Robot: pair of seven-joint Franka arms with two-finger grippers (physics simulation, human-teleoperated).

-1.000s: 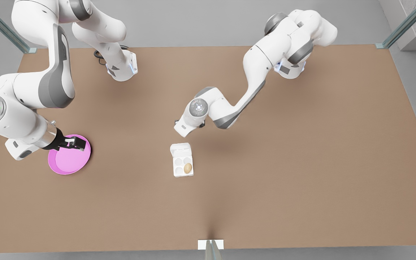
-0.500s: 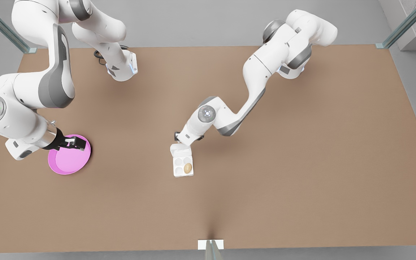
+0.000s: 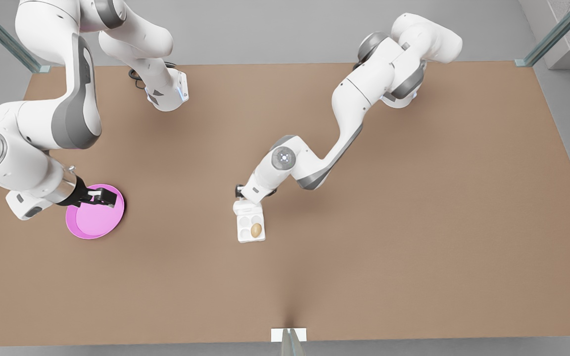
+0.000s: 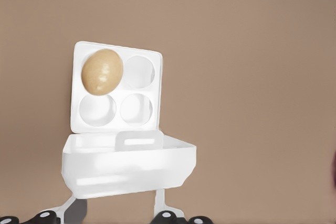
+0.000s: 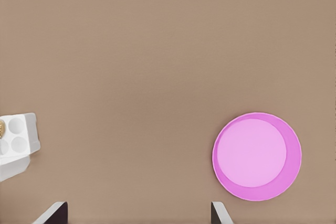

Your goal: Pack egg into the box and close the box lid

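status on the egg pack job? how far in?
Done: the egg sits in a corner cup of the box. In hand: the left pincer is at the box lid, fingers behind it; the lid is raised, not yet over the cups. Left: fold it shut. The right pincer waits, open, over the pink plate.

- No readable text, labels, brands or numbers in any view — nothing on the white four-cup egg carton [image 4: 116,91], its plain white hinged lid [image 4: 128,165], or the round pink plate [image 5: 256,156].
- Bare brown tabletop [image 3: 413,222] — unmarked too.
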